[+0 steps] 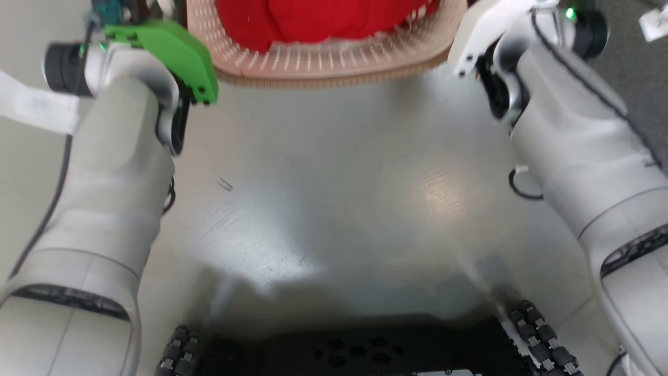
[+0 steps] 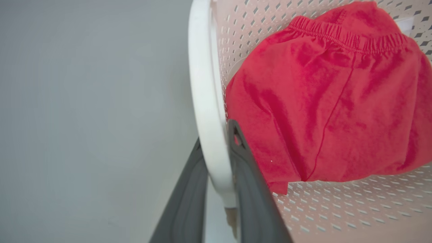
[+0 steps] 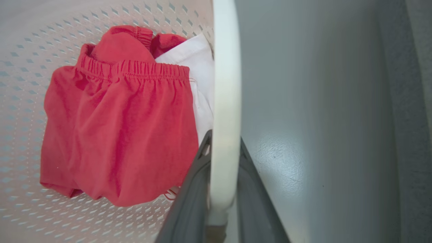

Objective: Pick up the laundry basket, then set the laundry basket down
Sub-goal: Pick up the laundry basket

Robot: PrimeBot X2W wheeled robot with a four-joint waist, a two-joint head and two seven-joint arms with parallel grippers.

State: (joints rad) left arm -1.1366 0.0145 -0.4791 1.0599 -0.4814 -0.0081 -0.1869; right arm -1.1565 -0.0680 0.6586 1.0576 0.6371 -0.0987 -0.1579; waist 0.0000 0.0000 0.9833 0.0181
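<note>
The basket [image 1: 323, 73] sits at the top edge of the head view, between the two wrists and ahead of the robot's base [image 1: 355, 350]. I cannot tell whether it rests on the floor [image 1: 334, 198] or hangs just off it. A red cloth [image 2: 330, 101] fills much of it, and a white cloth [image 3: 199, 67] is tucked beside that on the right-handle side. The left gripper [image 2: 216, 135] is clamped on the left handle [image 2: 202, 84], one finger outside and one inside, just beside the red cloth. The right gripper [image 3: 224, 138] grips the right handle [image 3: 226, 67] the same way. Bare grey floor lies between base and basket and outside both handles. A darker mat [image 3: 418, 101] borders the floor well beyond the right handle.
</note>
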